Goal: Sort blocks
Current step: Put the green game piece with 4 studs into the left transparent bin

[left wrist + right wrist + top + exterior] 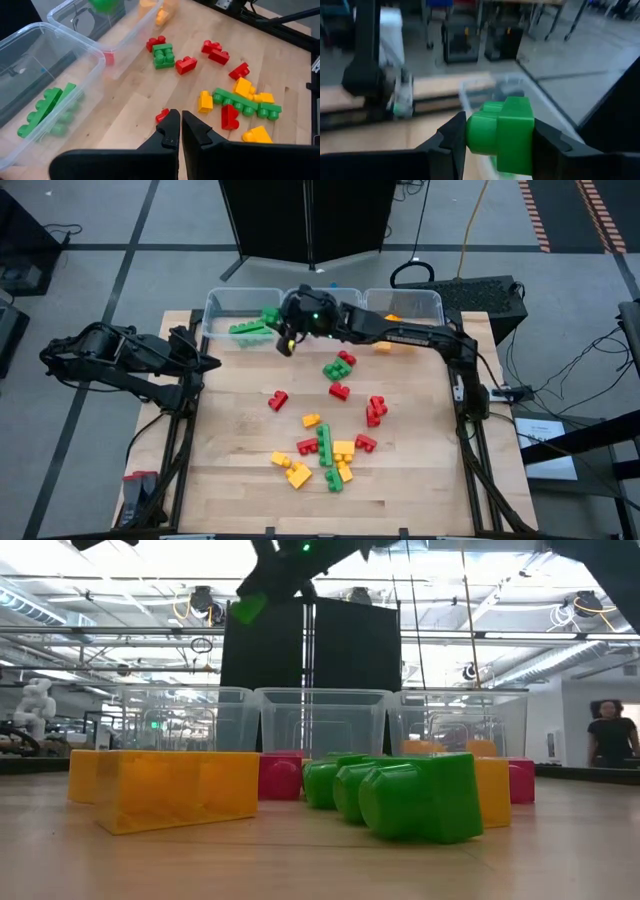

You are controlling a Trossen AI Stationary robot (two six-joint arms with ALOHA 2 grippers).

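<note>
1. The right gripper [500,137] is up at the far edge of the surface [240,440], reaching across toward the far-left corner, and its jaws are clamped on a green block [502,134], one finger on the stud side, the other on the flat base.
2. In the high view that gripper [285,340] hangs at the near rim of the left bin [215,305], where green blocks [250,325] already lie. My read: this one is headed in with them.
3. The middle bin [335,295] sits next along the far edge, and the right bin [430,300] holds yellow pieces [392,318].
4. The left gripper [180,131] waits off the left edge of the surface, jaws pressed together and empty.
5. The remaining blocks lie loose on the surface: a red and green cluster [340,368] near the far middle, a single red one [277,400] left of centre, red ones [376,410] to the right, and a mixed heap [322,455] of yellow, green and red toward the near edge.
6. Handling, as I judge it: these blocks look hard, light and smooth, so nothing to crush, but a glossy plastic face could slip in a loose pinch.
7. Best hold is across two flat opposite sides, clear of the studs, not as the right jaws have it. A tilted or stacked piece in the heap may twist or drag a neighbour along.
</note>
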